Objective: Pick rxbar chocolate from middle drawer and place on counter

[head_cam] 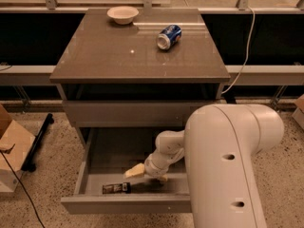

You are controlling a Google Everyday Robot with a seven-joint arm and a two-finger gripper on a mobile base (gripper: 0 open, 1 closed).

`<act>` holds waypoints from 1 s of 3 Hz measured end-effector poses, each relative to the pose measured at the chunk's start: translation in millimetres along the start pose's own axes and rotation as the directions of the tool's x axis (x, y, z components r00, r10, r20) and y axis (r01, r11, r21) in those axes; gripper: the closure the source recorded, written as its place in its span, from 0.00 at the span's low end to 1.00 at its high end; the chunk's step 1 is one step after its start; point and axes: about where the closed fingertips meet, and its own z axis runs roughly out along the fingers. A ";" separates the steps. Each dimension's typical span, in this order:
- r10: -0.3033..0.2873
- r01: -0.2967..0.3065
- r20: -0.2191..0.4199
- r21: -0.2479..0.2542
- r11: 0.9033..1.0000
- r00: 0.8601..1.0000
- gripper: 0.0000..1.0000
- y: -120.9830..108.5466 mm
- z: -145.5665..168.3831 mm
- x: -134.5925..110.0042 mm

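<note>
The rxbar chocolate (116, 188) is a small flat black wrapper lying on the floor of the open middle drawer (105, 158), near its front left. My gripper (137, 171) is down inside the drawer, just to the right of and slightly behind the bar, and very close to it. I cannot tell whether it touches the bar. My large white arm (228, 165) reaches in from the right and hides the drawer's right part. The glossy grey-brown counter (118, 56) tops the cabinet above.
A blue soda can (169, 36) lies on its side at the counter's back right. A pale bowl (122, 14) stands at the back left. A closed drawer front (128, 113) sits above the open one. A cardboard box (12, 151) stands on the floor at left.
</note>
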 end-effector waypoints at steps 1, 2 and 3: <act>0.000 0.000 0.000 0.000 1.000 1.000 0.00 0.4 -0.7 0.1; 0.000 0.000 0.000 0.000 1.000 1.000 0.00 0.6 -1.2 0.1; 0.000 0.000 0.000 0.000 1.000 1.000 0.00 0.9 -1.8 0.2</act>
